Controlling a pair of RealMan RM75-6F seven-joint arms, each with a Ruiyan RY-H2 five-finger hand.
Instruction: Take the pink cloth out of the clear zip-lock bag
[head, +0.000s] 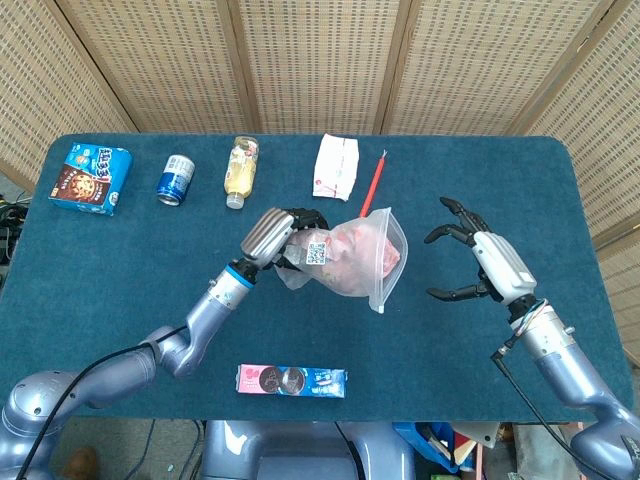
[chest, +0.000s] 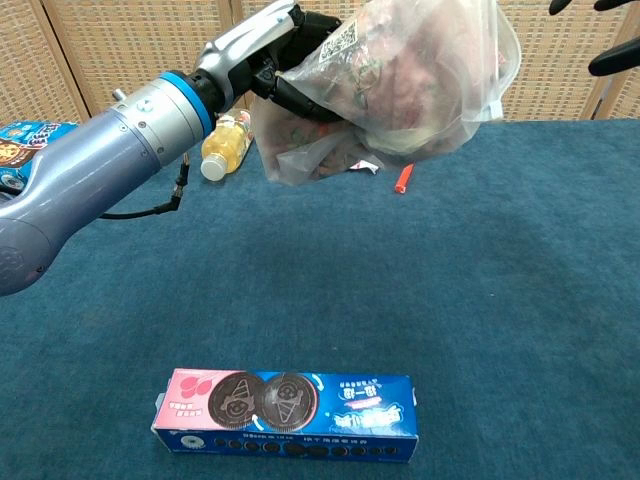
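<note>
One clear zip-lock bag (head: 350, 262) with one pink cloth (head: 362, 250) inside. One cookie box (head: 92, 178), one can (head: 177, 179), one bottle (head: 240, 170), one white packet (head: 337, 166), one red stick (head: 373, 184), one long biscuit pack (head: 291, 380). Two robot hands: left robot hand (head: 283, 234), right robot hand (head: 478, 262).
</note>
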